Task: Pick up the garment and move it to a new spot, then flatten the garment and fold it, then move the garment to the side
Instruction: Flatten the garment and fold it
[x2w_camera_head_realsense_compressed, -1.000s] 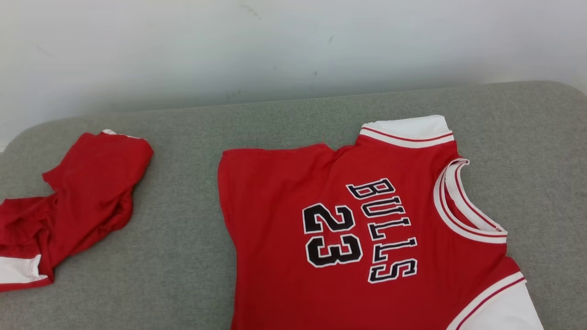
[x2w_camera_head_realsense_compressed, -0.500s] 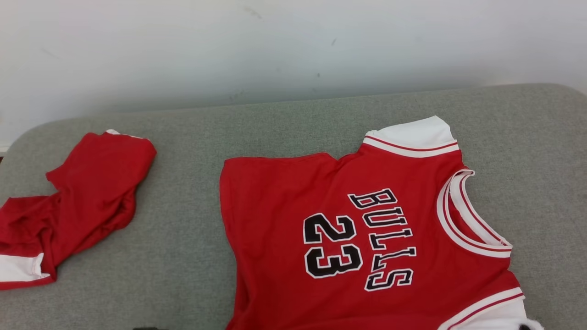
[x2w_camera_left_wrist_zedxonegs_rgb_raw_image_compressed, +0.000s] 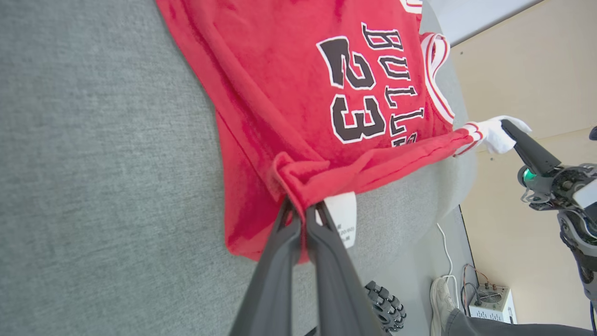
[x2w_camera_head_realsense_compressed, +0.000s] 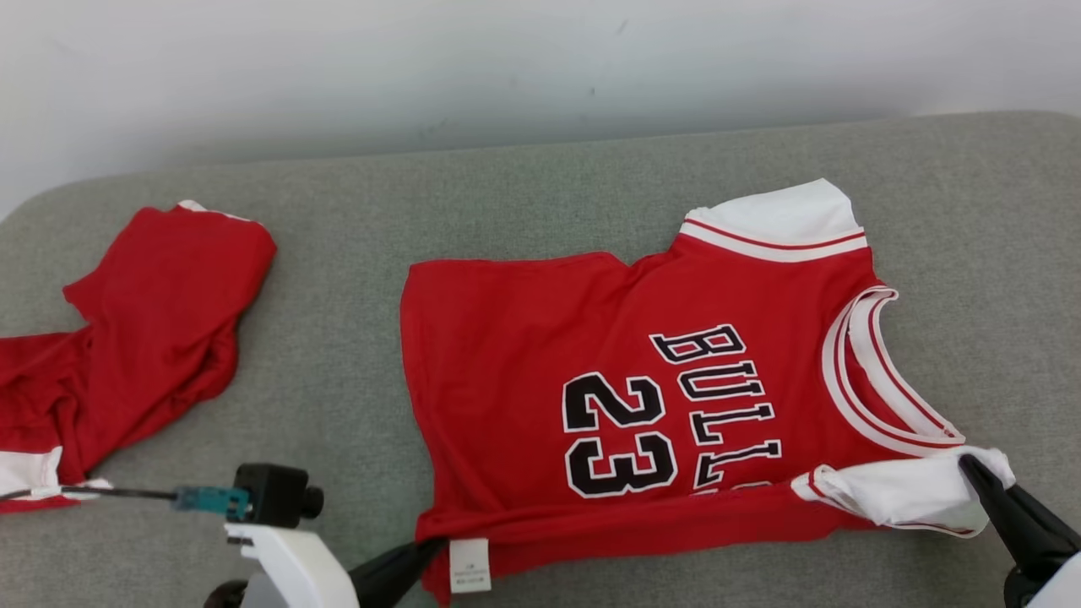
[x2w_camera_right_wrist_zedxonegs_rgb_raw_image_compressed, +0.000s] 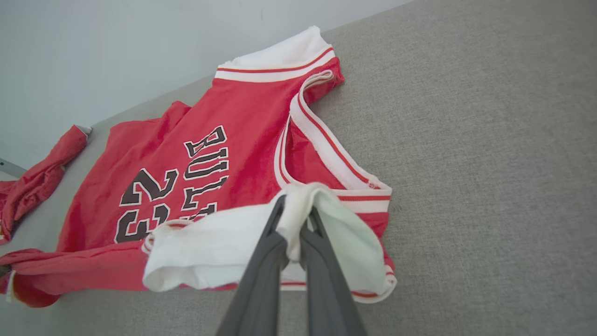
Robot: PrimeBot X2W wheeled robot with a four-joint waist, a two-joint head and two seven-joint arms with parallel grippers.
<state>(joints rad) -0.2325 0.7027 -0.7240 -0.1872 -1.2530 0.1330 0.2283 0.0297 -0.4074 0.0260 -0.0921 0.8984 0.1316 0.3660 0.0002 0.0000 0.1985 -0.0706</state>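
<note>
Red jersey (x2w_camera_head_realsense_compressed: pixel 642 397) lies spread on the grey padded surface (x2w_camera_head_realsense_compressed: pixel 338 253), right of centre, its near edge raised and turned over. Left gripper (x2w_camera_left_wrist_zedxonegs_rgb_raw_image_compressed: pixel 301 207) is clamped on the red hem corner beside the white care tag (x2w_camera_head_realsense_compressed: pixel 470 564). Right gripper (x2w_camera_right_wrist_zedxonegs_rgb_raw_image_compressed: pixel 296 214) is clamped on the white sleeve. A second red garment (x2w_camera_head_realsense_compressed: pixel 143 338) lies crumpled well apart at left, cut off by the frame. Print reads "BULLS" and "23" — the fold covers the last letter. Tag print is too small to read. Floor, left wrist view: shoe (x2w_camera_left_wrist_zedxonegs_rgb_raw_image_compressed: pixel 440 298), small box (x2w_camera_left_wrist_zedxonegs_rgb_raw_image_compressed: pixel 492 303).

We see soft, matt cloth in the shirt (x2w_camera_head_realsense_compressed: pixel 524 338), rough grey woven fabric over the desk (x2w_camera_head_realsense_compressed: pixel 338 211), and smooth, matt dark plastic on the fingers (x2w_camera_left_wrist_zedxonegs_rgb_raw_image_compressed: pixel 275 280).
</note>
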